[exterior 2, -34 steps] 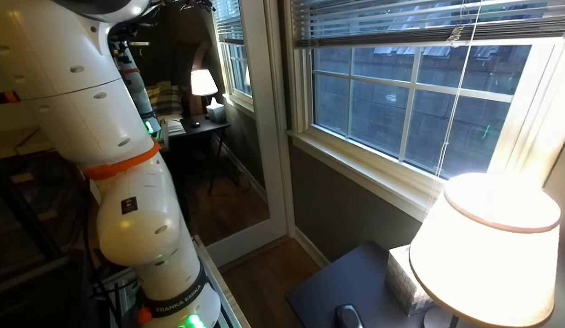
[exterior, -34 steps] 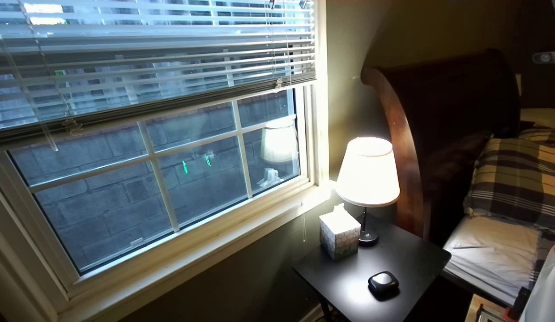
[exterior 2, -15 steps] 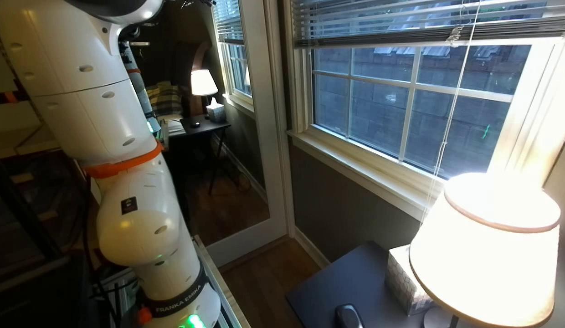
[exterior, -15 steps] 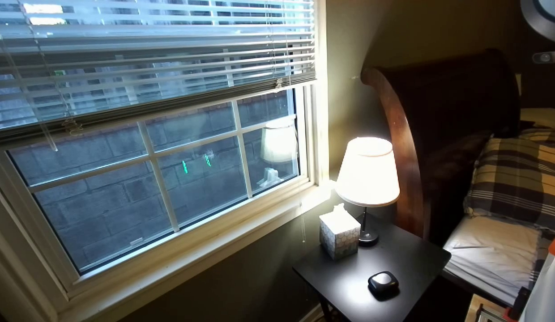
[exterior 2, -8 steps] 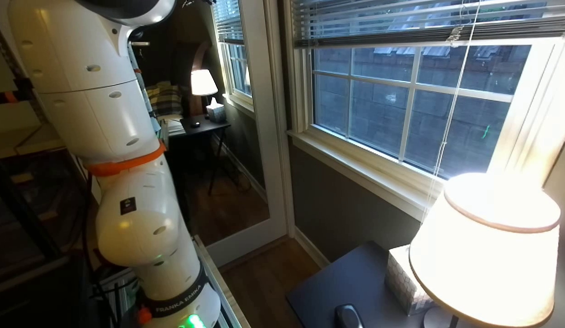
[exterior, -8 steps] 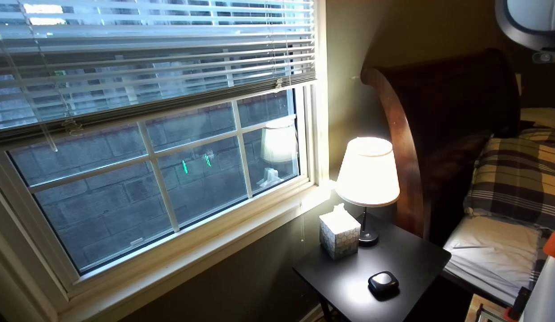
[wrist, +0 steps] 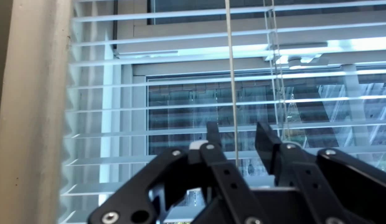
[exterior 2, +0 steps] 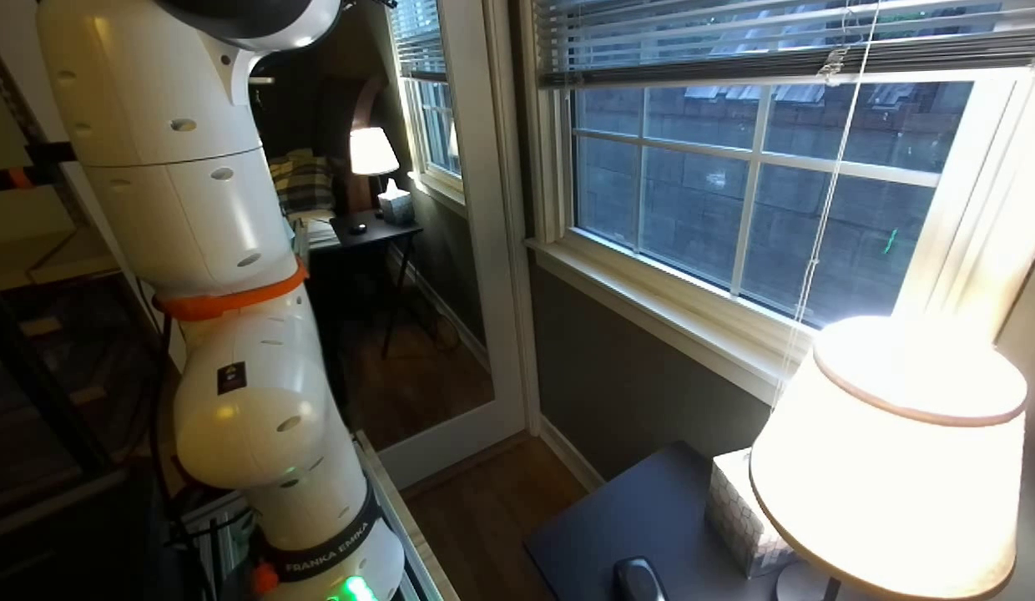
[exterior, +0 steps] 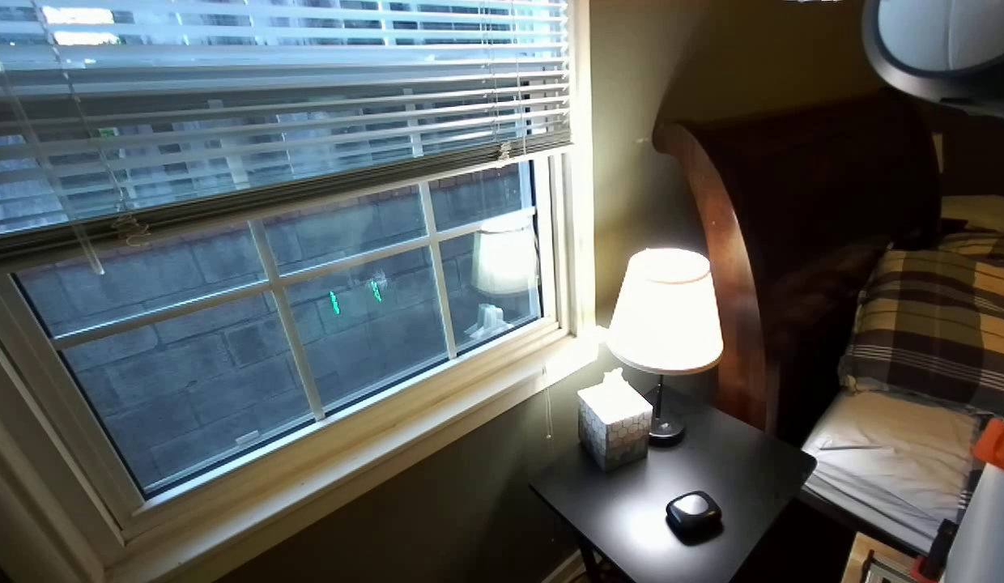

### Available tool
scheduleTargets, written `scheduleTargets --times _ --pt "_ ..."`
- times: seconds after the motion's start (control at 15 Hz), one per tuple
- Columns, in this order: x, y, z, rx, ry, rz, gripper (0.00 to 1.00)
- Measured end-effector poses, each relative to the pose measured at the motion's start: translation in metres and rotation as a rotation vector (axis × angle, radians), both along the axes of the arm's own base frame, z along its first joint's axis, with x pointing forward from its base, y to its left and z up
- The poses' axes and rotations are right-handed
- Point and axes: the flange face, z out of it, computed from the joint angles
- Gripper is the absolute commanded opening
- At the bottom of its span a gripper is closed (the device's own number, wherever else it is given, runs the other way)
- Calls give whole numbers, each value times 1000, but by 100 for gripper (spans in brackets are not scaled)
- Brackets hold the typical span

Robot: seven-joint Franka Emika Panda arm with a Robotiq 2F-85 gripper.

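Observation:
In the wrist view my gripper (wrist: 237, 130) stands partly open in front of a window blind (wrist: 180, 82) with pale horizontal slats. A thin, light pull cord (wrist: 232, 74) runs down between the two fingers, with a gap showing on either side of it. It passes nearer the left finger than the right. Lower down, the cord goes out of sight behind the gripper's dark body. Thinner ladder strings (wrist: 275, 62) hang beyond the right finger. Neither exterior view shows the gripper clearly; the white arm (exterior 2: 225, 359) rises at the left of an exterior view.
A black side table (exterior: 737, 453) carries a lit lamp (exterior: 668, 316), a patterned tissue box (exterior: 611, 421) and a small black device (exterior: 693, 512). A wooden headboard (exterior: 810, 186) stands behind. The window's side trim (wrist: 34, 109) is close at left. A mirrored door frame (exterior 2: 509, 334) adjoins the window.
The arm's upper part has swung across, rightward in an exterior view and further in from the upper right corner elsewhere. The pull cord has shifted slightly. Table items stay where they were.

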Motion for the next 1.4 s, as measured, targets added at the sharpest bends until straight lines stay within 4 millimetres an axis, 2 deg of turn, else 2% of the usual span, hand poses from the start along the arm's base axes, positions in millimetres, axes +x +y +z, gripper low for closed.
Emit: scheduleTargets --times 0.13,0.33,0.4,0.6,1.13,1.27,1.4 --pt "1 -1 0 -1 -4 10 28" --pt "1 -2 2 -2 -13 27 28" --pt "1 -2 2 -4 -14 33 12" --pt "2 -4 1 -10 -16 43 0" --pt "2 -8 0 -40 4 27 0" --pt "-4 -9 1 -81 76 -18 0" --pt "-19 -8 8 -100 142 -36 0"
